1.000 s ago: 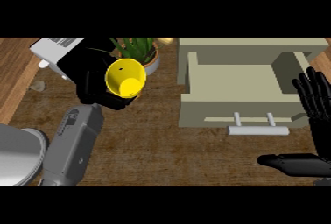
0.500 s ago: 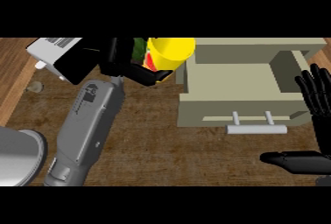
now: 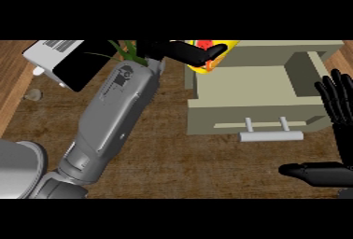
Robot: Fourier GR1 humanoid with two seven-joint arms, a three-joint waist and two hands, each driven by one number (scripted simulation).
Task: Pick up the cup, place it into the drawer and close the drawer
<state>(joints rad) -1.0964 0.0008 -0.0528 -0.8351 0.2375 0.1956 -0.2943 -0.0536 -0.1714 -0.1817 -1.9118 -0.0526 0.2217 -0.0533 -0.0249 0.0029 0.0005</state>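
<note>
A yellow cup [image 3: 215, 57] with red markings hangs at the far left rim of the open beige drawer [image 3: 258, 86]. My left hand [image 3: 186, 52] is shut on the cup, its black fingers curled round it, and hides part of it. The left forearm stretches diagonally from the lower left up to the drawer. The drawer is pulled out toward me, with a pale bar handle [image 3: 270, 135] on its front. My right hand [image 3: 336, 135] stays open at the right edge, fingers up, beside the drawer's right side.
A white box [image 3: 59, 56] with a black face lies at the upper left. Green plant leaves [image 3: 127, 49] show behind my left forearm. A grey round object [image 3: 17, 165] sits at the lower left. The counter is brown wood.
My left arm has carried the cup rightward and farther away, from above the plant to the drawer's left rim. The right hand has not moved.
</note>
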